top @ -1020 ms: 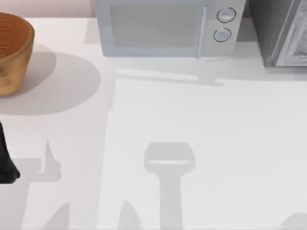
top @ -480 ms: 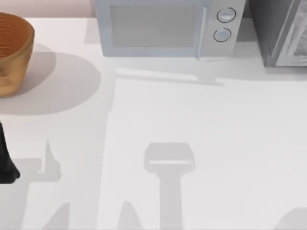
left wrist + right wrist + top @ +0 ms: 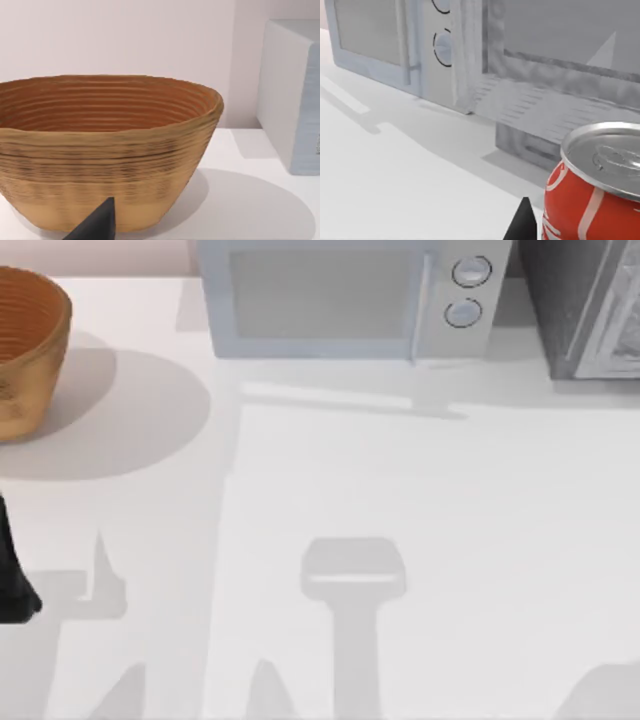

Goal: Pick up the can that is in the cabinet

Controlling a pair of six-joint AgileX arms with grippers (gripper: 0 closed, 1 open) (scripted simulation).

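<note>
Table (image 3: 450,500): big and white. The microwave stands at its back edge, and I tell every place from there.
Cabinet (image 3: 560,300): dark, speckled and tall, just to the right of the microwave (image 3: 320,300). It has a pale door panel on its front.
Basket (image 3: 25,340): brown and round, well to the left of the microwave. It does not move.
Shadow (image 3: 605,695): this is what changes. The grey patch far in front of the microwave, to the right, is bigger than it was a moment ago. I think it is my right arm's shadow, so that arm is moving.
Can (image 3: 595,190): red with a silver top, out in front of the cabinet and to the right of the microwave. It does not look like it is inside. That means the picking up may be well along.
Right gripper (image 3: 522,222): one dark tip sits just beside the can. I cannot tell if it is spread or pinching the can.
Left gripper (image 3: 95,225): parked by the basket, far left of the microwave. I cannot tell if it is spread or pressed together.
</note>
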